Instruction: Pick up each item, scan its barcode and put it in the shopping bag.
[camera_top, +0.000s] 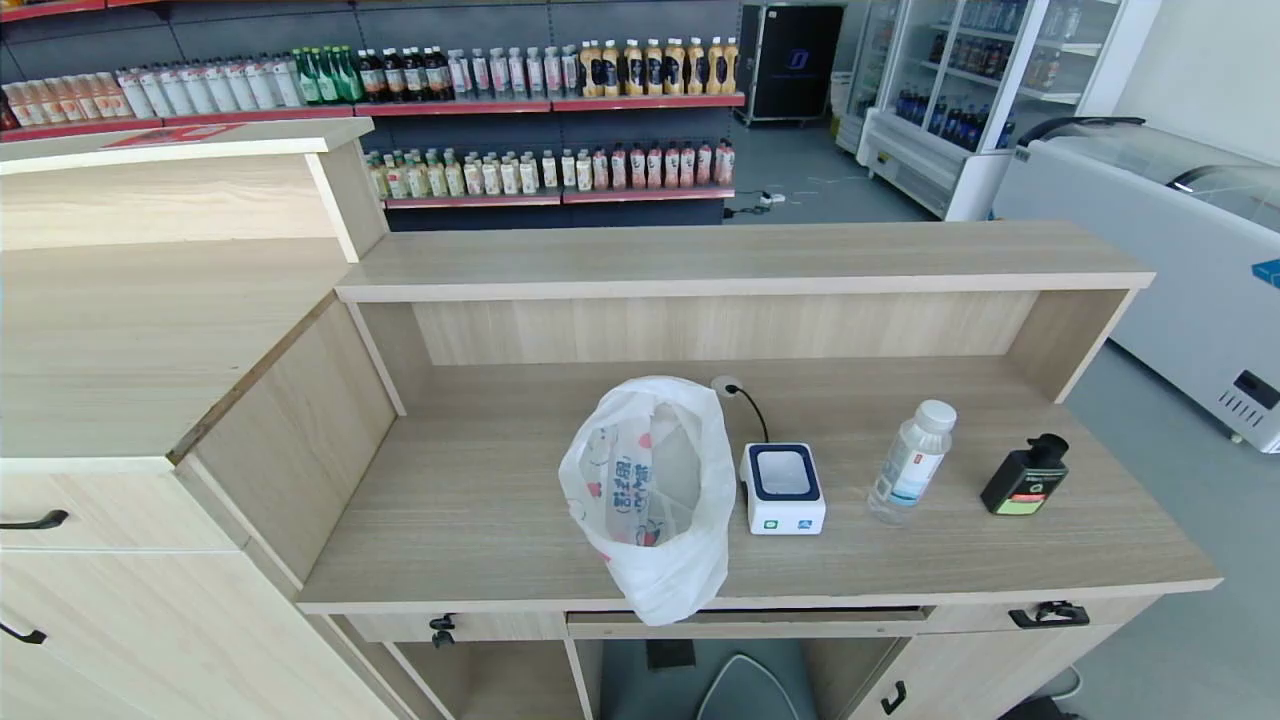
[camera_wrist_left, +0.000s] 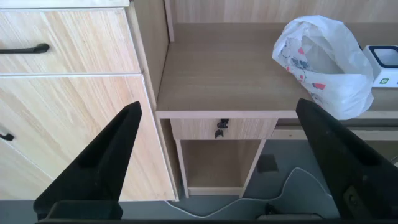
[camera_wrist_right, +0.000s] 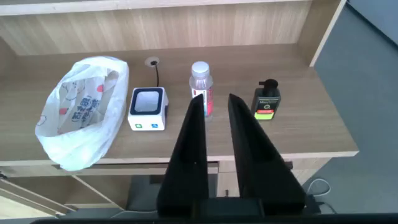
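"Checking my jaws first: the left gripper has its fingers spread wide with nothing between them. The right gripper shows only a narrow gap and holds nothing either."

"So nothing is picked up yet. Where are the goods?"

"All on the pale wooden counter. In the head view, the clear plastic water bottle with a white cap stands upright right of centre. The black pump bottle with a green and red label is further right, apart from it. The white box scanner with a dark window sits at centre, just beside the white printed plastic shopping bag. The bag's mouth gapes open and its bottom hangs over the counter's near edge."

"Which step do you call it?"

"The very start, I judge: the first pick, with both items unbagged. My right arm looks headed for the pump bottle. I'd widen those fingers, come down around its body, then turn its label to the scanner's window. I can't make out from here which side carries the barcode."
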